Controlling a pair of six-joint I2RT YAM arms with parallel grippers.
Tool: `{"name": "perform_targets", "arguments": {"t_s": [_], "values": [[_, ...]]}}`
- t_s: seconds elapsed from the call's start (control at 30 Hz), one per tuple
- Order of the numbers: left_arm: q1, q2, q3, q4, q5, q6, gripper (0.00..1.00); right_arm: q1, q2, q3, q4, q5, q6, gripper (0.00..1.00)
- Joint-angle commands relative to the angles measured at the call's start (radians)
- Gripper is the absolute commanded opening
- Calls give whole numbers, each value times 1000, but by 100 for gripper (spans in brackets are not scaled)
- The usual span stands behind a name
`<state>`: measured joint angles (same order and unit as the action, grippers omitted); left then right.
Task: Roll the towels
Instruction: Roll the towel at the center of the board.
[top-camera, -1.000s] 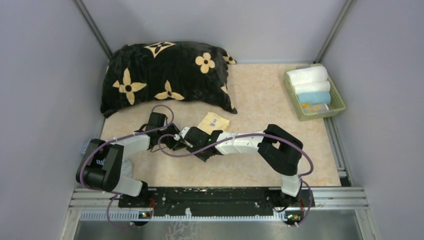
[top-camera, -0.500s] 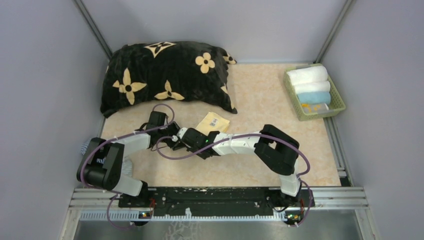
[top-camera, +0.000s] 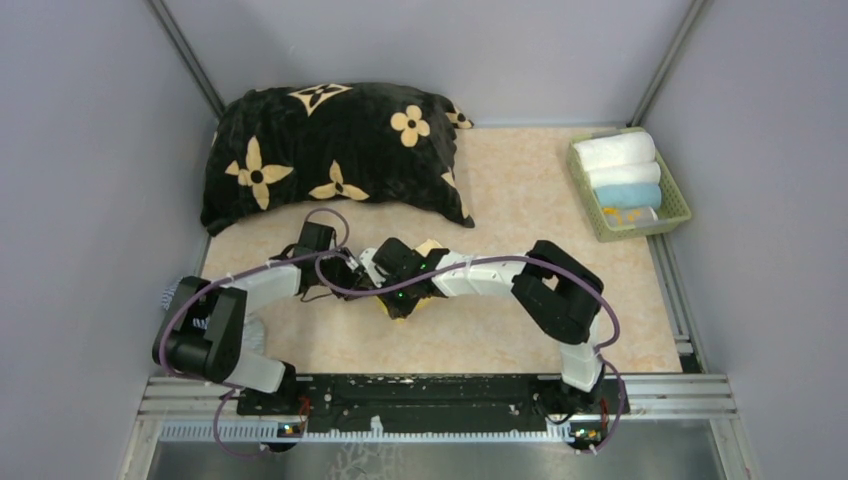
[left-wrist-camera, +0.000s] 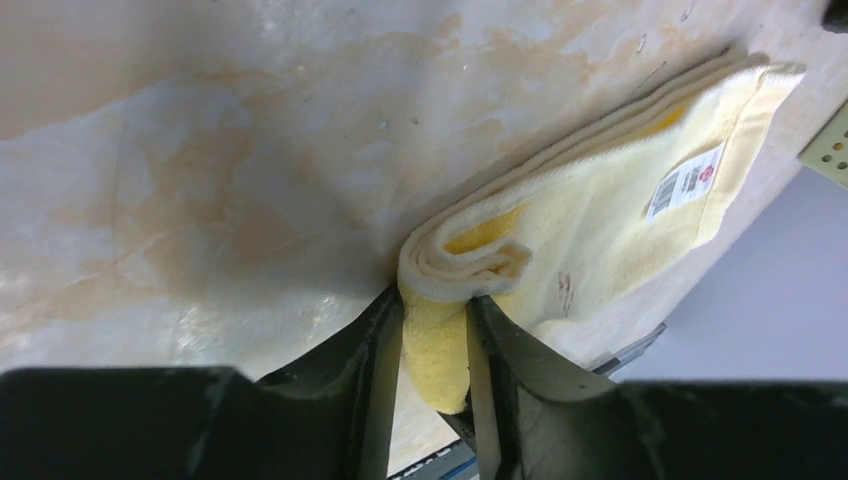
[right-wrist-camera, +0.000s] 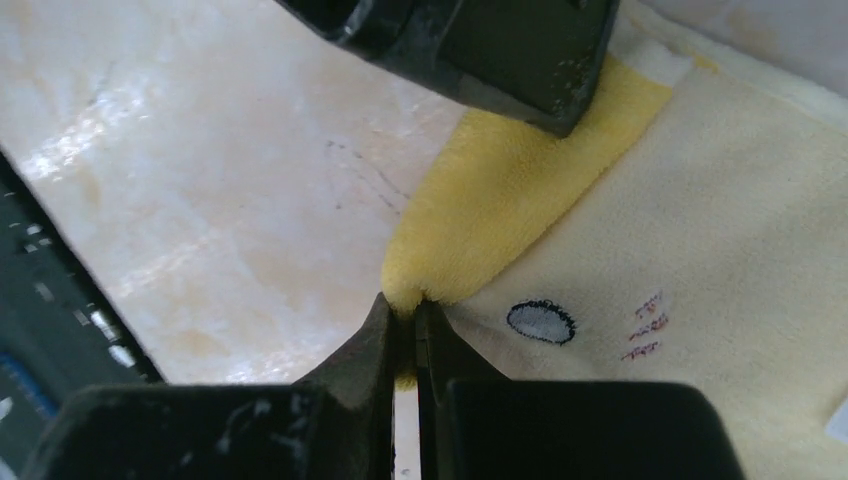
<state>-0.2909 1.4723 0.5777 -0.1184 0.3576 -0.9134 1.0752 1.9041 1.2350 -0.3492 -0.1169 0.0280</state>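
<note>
slippage worries us: our left gripper (left-wrist-camera: 435, 305) and right gripper (right-wrist-camera: 405, 308) both pinch one folded edge of the yellow towel (left-wrist-camera: 600, 220) lying on the table (left-wrist-camera: 200, 150); uneven pulls could loosen the fold.

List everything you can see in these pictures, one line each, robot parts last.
cushion: one, black with cream flowers, back left
basket: one, green, back right
rolled towels: three, two white and one light blue, in the basket
yellow towel: one, folded, mid-table, between both grippers
striped cloth: one, blue-white, left edge, mostly hidden
table: one, beige marbled
left gripper: one, black, shut on the yellow towel's fold
right gripper: one, black, shut on its edge
</note>
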Motion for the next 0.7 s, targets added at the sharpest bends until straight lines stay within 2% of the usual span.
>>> {"name": "perform_targets", "arguments": {"t_s": [0.0,0.13,0.27,0.47,0.67], "values": [[3,-35,-9,-198,-166,72,44,-37,-12,-37,34,-318,70,0],[3,-147,5,-267,-180,71,56,-100,-19,-84,116,-465,131,0],[2,-254,2,-328,-189,57,62,-154,-20,-159,263,-605,229,0],[-1,-331,-57,-298,-78,-14,65,-224,4,-266,500,-770,397,0],[-53,-292,-89,-208,-24,-88,66,-284,39,-344,676,-850,528,0]]}}
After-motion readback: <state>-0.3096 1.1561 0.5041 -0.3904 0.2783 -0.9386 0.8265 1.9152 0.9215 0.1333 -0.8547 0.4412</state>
